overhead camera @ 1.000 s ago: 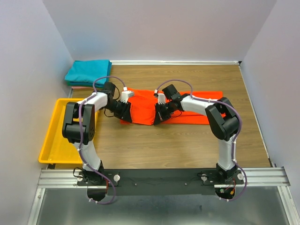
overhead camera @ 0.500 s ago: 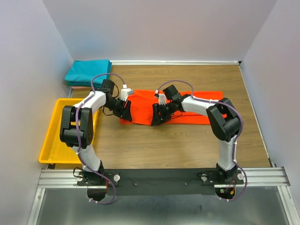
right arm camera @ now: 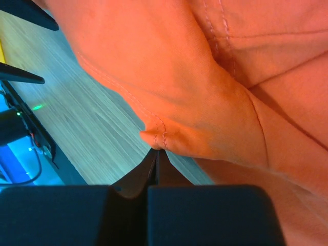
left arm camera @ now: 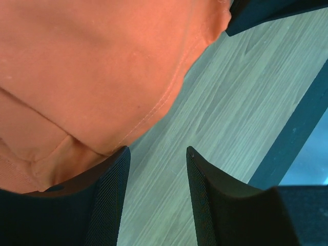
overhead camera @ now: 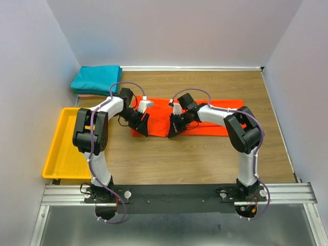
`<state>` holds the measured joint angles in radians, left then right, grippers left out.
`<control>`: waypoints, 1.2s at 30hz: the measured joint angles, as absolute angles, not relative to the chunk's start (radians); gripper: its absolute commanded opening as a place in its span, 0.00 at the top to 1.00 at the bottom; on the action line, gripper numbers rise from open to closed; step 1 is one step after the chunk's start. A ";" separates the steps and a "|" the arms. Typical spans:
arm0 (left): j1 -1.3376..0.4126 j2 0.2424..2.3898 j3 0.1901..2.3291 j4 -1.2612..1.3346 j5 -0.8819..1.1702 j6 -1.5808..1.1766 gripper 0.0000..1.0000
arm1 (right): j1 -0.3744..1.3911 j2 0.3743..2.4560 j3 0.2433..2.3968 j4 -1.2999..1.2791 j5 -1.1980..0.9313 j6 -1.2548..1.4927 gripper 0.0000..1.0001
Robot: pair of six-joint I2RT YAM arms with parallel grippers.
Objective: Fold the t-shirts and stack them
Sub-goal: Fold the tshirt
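The orange-red t-shirt point(overhead camera: 205, 117) lies flattened across the middle of the wooden table. My right gripper point(overhead camera: 173, 131) is shut on a hem fold at the shirt's near edge, and the pinched cloth shows in the right wrist view point(right arm camera: 169, 102) just above the closed gripper point(right arm camera: 156, 149). My left gripper point(overhead camera: 145, 123) is at the shirt's near left corner. In the left wrist view the left gripper point(left arm camera: 158, 156) is open with only bare wood between its fingers. The shirt's edge point(left arm camera: 77, 77) lies against the left finger point(left arm camera: 105, 200). The teal t-shirt point(overhead camera: 96, 78) lies folded at the back left, on the pale pink one point(overhead camera: 82, 94).
A yellow plastic tray point(overhead camera: 61, 154) lies at the left edge of the table, beside the left arm. White walls close in the back and both sides. Bare wood table point(overhead camera: 195, 159) lies between the shirt and the arm bases.
My left gripper has shifted a little to the right along the shirt's near left corner, and its arm has swung with it. The right gripper has opened briefly and shut again on the hem, nearly still.
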<state>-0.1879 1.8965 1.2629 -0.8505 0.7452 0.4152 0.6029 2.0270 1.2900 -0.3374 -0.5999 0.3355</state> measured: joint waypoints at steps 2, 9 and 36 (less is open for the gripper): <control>-0.189 1.899 1.266 -0.857 0.745 0.415 0.44 | 0.602 2.027 1.293 -0.338 -0.602 0.339 0.99; -0.189 1.908 1.285 -0.878 0.745 0.424 0.44 | 0.579 2.021 1.324 -0.337 -0.641 0.347 0.99; -0.186 1.890 1.324 -0.954 0.819 0.545 0.43 | 0.646 1.958 1.371 -0.352 -0.500 0.117 0.59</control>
<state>-0.1856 1.8896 1.3239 -0.9543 0.8192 0.5453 0.6464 1.9579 1.3708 -0.3519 -0.4999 0.1173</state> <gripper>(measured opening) 0.574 0.397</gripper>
